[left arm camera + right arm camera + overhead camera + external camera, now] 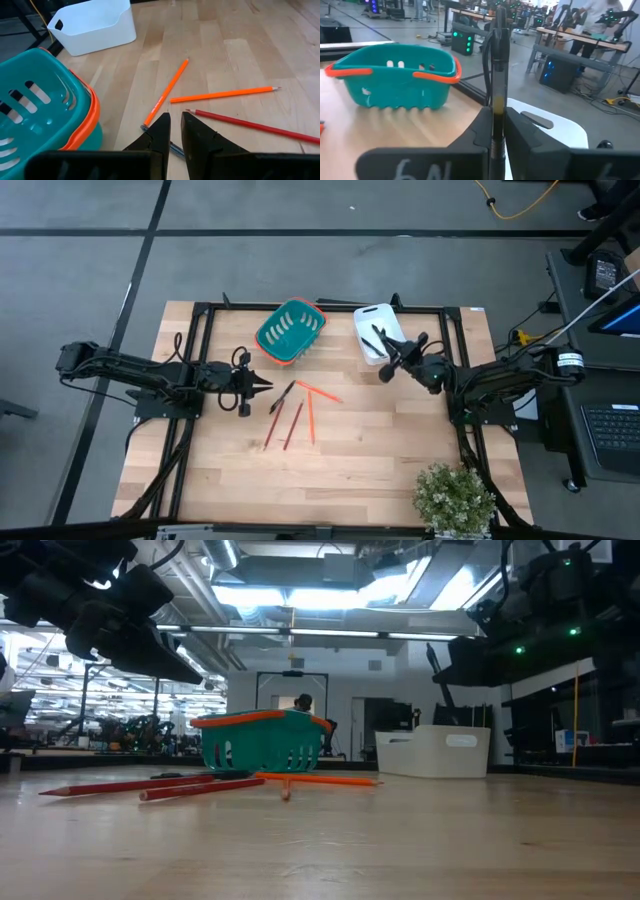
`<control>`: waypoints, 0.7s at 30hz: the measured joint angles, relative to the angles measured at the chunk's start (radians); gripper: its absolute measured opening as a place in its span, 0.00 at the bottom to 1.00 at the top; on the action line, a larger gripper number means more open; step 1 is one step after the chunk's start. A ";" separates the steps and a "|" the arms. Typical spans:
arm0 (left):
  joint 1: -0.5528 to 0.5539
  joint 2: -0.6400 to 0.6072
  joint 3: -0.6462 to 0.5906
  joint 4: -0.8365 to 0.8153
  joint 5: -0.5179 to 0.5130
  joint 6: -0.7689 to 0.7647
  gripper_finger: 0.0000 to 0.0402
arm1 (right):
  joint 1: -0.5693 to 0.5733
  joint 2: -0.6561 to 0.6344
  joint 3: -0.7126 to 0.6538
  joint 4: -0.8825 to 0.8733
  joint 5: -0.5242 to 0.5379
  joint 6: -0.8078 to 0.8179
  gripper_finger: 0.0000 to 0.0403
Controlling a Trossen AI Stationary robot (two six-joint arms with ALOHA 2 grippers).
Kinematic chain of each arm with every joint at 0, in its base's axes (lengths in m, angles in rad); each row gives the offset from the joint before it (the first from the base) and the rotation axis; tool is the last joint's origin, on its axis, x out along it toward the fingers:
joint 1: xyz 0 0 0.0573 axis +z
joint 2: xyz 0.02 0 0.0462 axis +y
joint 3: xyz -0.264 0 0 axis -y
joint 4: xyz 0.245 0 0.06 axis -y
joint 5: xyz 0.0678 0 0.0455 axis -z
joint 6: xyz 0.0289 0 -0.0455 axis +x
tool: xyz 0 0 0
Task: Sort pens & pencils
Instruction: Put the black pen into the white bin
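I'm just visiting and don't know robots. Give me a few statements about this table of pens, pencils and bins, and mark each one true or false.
1. The right gripper is shut on a thin black pen above the white plastic bin. True.
2. The teal basket with an orange rim is full of pencils. False: none show inside it.
3. Orange and red pencils lie on the wooden table. True.
4. The left gripper holds a red pencil. False: it holds nothing and is above a dark pen.

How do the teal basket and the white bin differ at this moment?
The teal basket has slotted walls and an orange rim; the white bin is plain and solid-walled. The basket looks empty from above; the bin holds a dark pen, with the right gripper over its edge. Both stand at the table's far edge.
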 joint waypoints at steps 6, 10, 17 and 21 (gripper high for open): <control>0.000 0.000 0.000 0.012 0.000 0.000 0.10 | -0.097 0.000 0.025 -0.011 -0.094 -0.014 0.08; 0.000 0.000 0.000 0.013 0.000 0.001 0.10 | -0.169 0.000 0.036 -0.044 -0.148 -0.008 0.08; 0.000 0.000 0.000 0.013 0.001 0.008 0.10 | -0.271 0.000 0.065 -0.099 -0.270 0.003 0.08; 0.000 0.000 0.000 0.013 0.001 0.009 0.10 | -0.314 0.000 0.125 -0.267 -0.344 0.025 0.08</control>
